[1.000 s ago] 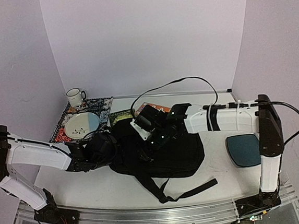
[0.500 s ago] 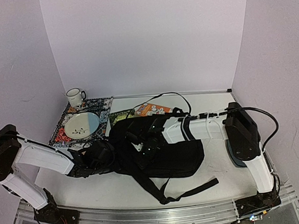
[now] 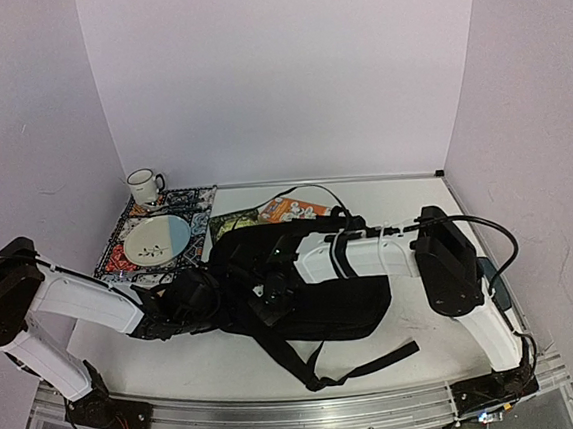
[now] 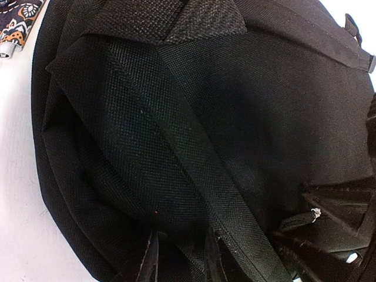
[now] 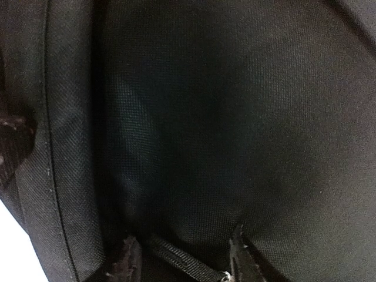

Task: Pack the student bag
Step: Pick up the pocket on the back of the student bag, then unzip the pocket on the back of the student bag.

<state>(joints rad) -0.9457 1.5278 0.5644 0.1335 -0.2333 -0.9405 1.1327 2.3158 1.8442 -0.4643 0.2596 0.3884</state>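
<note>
Though buried in black cloth, readable from the wrist views alone.
Mid-table, student bag [image 3: 345, 305], contents unseen. At its nine-o'clock end, left gripper [image 4: 180, 258] nearly closed, pinching the cloth; right gripper [image 5: 183, 255] half parted, webbing strip [image 5: 176, 258] between the fingers [image 5: 126, 261], not clamped. Seen from above only: both tips hidden, dark-teal pad [image 3: 501, 291] at three o'clock mostly behind the right arm [image 3: 370, 252], plate [image 3: 156, 238] at ten.
</note>
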